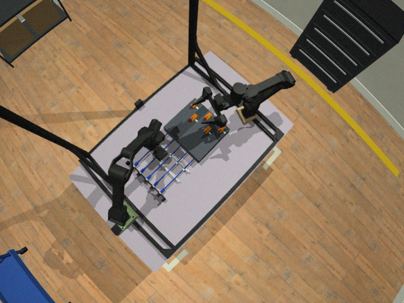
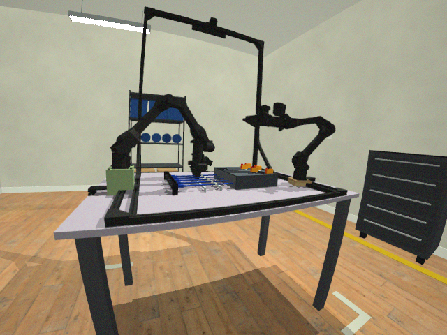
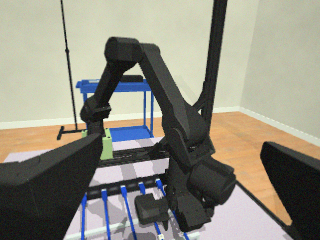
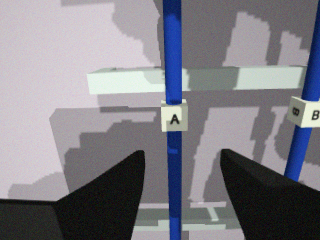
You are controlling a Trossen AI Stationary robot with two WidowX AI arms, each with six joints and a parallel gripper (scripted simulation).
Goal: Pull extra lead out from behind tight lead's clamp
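Five blue leads [image 1: 163, 166] run side by side from a dark box [image 1: 196, 132] to a black end bar. Several orange handles [image 1: 194, 117] stand on the box. My right gripper [image 1: 160, 152] is low over the leads. In the right wrist view its fingers stand open on either side of lead A [image 4: 172, 95], a little apart from it, just below the label A [image 4: 174, 119]. Lead B [image 4: 304, 125] is at the right edge. My left gripper [image 1: 212, 107] is wide open and empty, high above the handles [image 2: 256, 167].
A pale crossbar [image 4: 195, 80] lies across the leads. A black frame [image 2: 223, 209] rims the table, with tall posts at the back. The right arm [image 3: 195, 180] fills the middle of the left wrist view.
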